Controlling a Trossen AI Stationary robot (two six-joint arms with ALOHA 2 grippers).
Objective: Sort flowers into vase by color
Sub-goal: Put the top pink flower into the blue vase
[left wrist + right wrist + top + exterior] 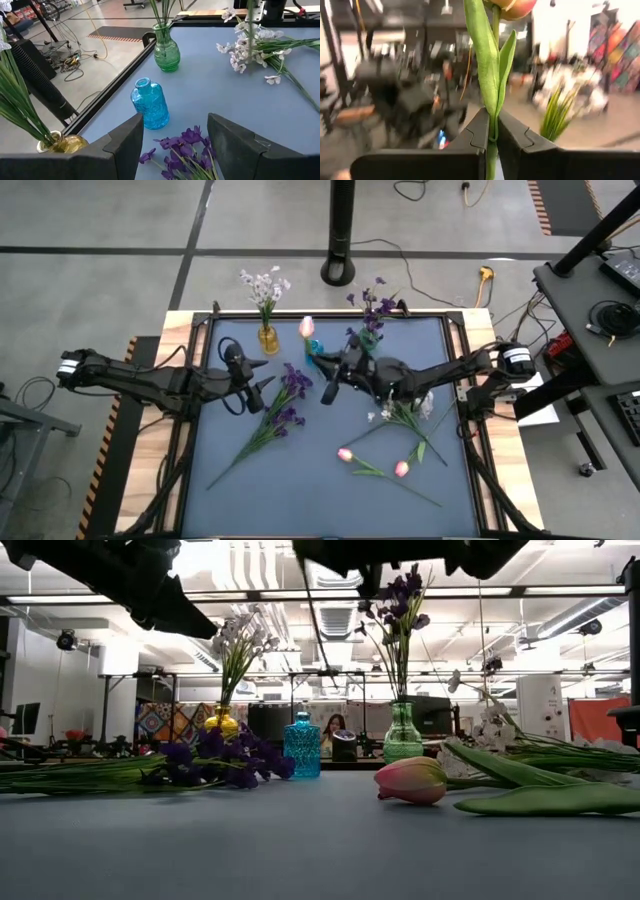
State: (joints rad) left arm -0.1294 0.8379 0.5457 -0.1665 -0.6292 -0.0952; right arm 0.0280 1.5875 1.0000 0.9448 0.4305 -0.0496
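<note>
My right gripper (328, 368) (492, 132) is shut on a pink tulip, whose bud (307, 327) shows beside the blue vase (314, 350) at the far middle of the table. My left gripper (252, 385) (172, 145) is open and empty above the blooms of the dark purple stems (283, 408) that lie flat on the mat. The yellow vase (268, 338) holds white-lavender sprigs. The green vase (368, 340) holds dark purple blooms. White-lavender sprigs (405, 412) and two pink tulips (372, 462) lie on the mat at the right. My right gripper pinches the tulip's green stem (493, 120) between its two fingers, where a long leaf (481, 55) runs up beside it. The fingers lie about level and across the stem. The tulip stands upright with its bud (512, 6) above the fingers. Its lower end is hidden below them.
The three vases stand in a row along the mat's far edge: the yellow vase (62, 144), the blue vase (150, 105) and the green vase (166, 50). A black frame (190, 430) borders the mat. A bare stretch of the mat (300, 500) lies at the near edge.
</note>
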